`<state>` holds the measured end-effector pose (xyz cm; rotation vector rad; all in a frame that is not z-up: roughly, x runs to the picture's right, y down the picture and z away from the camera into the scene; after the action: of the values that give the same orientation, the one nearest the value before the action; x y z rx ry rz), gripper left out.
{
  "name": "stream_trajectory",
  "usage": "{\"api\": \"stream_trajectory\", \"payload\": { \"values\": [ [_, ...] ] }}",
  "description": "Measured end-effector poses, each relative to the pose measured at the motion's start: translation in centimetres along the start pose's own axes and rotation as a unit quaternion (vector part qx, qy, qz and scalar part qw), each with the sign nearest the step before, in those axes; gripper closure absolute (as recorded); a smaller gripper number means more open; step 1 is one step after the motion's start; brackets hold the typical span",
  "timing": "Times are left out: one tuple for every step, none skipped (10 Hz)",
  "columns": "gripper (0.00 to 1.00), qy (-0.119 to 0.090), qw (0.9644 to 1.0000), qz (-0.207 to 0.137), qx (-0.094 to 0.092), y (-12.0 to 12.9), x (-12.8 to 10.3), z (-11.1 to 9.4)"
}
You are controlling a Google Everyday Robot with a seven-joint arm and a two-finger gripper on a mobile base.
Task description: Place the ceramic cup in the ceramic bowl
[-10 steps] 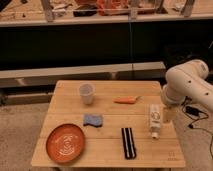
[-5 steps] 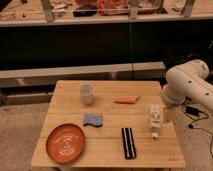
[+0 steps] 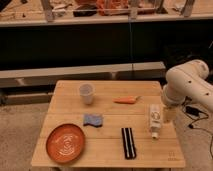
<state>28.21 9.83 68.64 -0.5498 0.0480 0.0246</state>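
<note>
A white robot arm is seen at the right edge of the frame, bent downward beside a light wooden counter. The tool is taken to be at the arm's lower end, at the right edge of the counter, just beside a white bottle lying on its side. Whether the tool is open or closed cannot be told, and nothing can be seen to be held by it.

Moving leftward from the tool, a small orange carrot-shaped item is found in the upper middle of the counter, and a black rectangular item with a pale stripe lies toward the lower middle. A small blue sponge-like pad sits left of centre.

The ceramic cup, white and handleless, stands upright at the upper left of the counter, well apart from the tool. The ceramic bowl, a wide, shallow orange-red dish, rests at the lower left, below the cup with the blue pad between them.

The cup is judged to be stiff, light for its kind, smooth-glazed and breakable. A hold across the side wall near the rim is probably best, taken squarely so the glaze does not slip. A low, gentle release into the bowl is advised, since ceramic on ceramic may chip.
</note>
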Motion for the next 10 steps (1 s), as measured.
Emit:
{"api": "stream_trajectory", "payload": {
  "values": [
    [0.2, 0.001, 0.9999, -0.01, 0.007, -0.8, -0.8, -0.2],
    [0.2, 0.005, 0.9995, -0.023, 0.019, -2.3, -1.8, -0.4],
    [0.2, 0.007, 0.9991, -0.033, 0.026, -3.1, -2.5, -0.4],
    [0.2, 0.009, 0.9988, -0.037, 0.03, -3.4, -2.7, -0.5],
    [0.2, 0.011, 0.9983, -0.044, 0.037, -3.5, -2.8, -0.7],
    [0.2, 0.013, 0.9977, -0.051, 0.042, -3.6, -3.0, -0.8],
    [0.2, 0.013, 0.9968, -0.061, 0.05, -4.4, -4.0, -1.0],
    [0.2, 0.012, 0.9959, -0.07, 0.056, -5.1, -5.0, -0.9],
    [0.2, 0.01, 0.9941, -0.086, 0.066, -6.2, -6.7, -0.9],
    [0.2, 0.009, 0.9928, -0.094, 0.073, -6.6, -7.3, -1.0]
  ]
}}
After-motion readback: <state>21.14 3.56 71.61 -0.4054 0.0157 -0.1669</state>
